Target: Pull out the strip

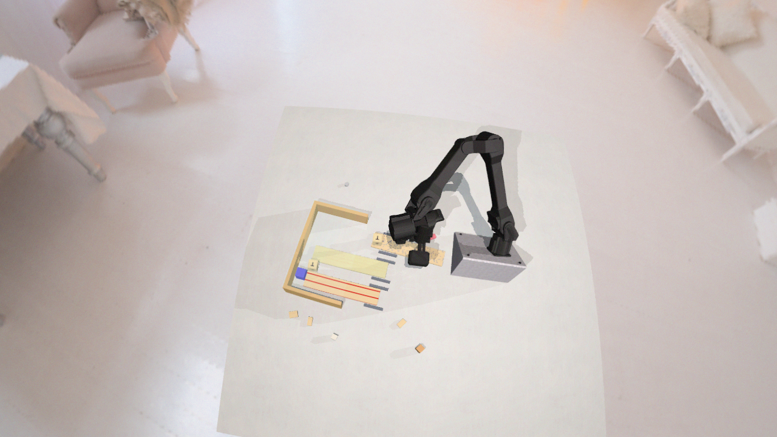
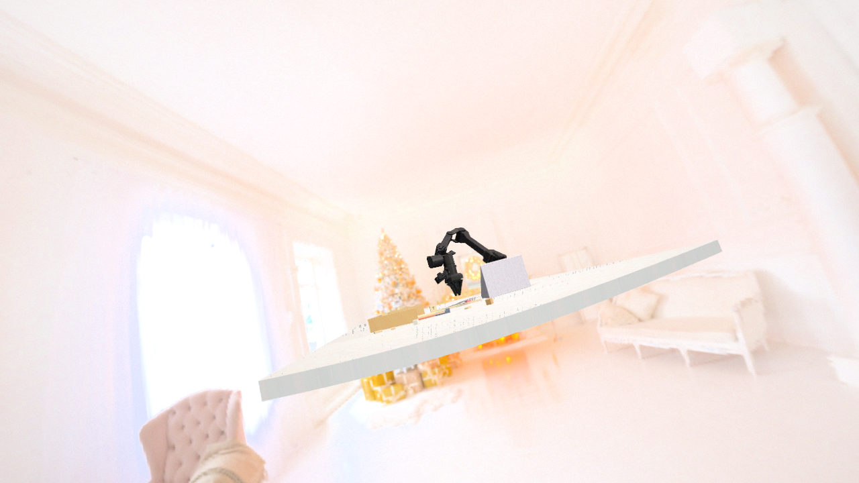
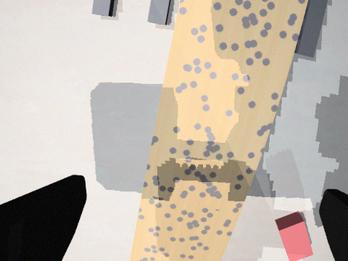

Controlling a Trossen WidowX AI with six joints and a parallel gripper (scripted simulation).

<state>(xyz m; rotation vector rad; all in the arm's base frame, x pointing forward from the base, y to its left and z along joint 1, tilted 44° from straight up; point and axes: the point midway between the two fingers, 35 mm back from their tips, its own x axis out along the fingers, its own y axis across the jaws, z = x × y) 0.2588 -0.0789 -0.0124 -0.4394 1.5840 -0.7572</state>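
Note:
My gripper (image 2: pixel 458 293) (image 3: pixel 205 196) is open and empty above the speckled strip (image 1: pixel 436 256) (image 3: pixel 203 112), its fingers standing wide on either side of it in the wrist view. In the top view the strip lies outside the wooden wall's open side, and a pale cube with a dark mark (image 1: pixel 377 238) rests on its far end. A second marked pale cube (image 1: pixel 312 264) is at the far end of the plain yellow strip (image 1: pixel 352 261). A blue cube (image 1: pixel 300 273) is at the far end of the red-striped strip (image 1: pixel 342 287). I cannot read the marks surely.
A three-sided wooden wall (image 1: pixel 300 244) stands around the far ends of two strips. Dark guide rails (image 1: pixel 380 280) (image 3: pixel 313 29) flank the strips' near ends. A pink block (image 3: pixel 296 239) lies beside the speckled strip. Small blocks (image 1: pixel 401 322) (image 1: pixel 419 348) lie outside. The grey arm base (image 1: pixel 486 266) stands nearby.

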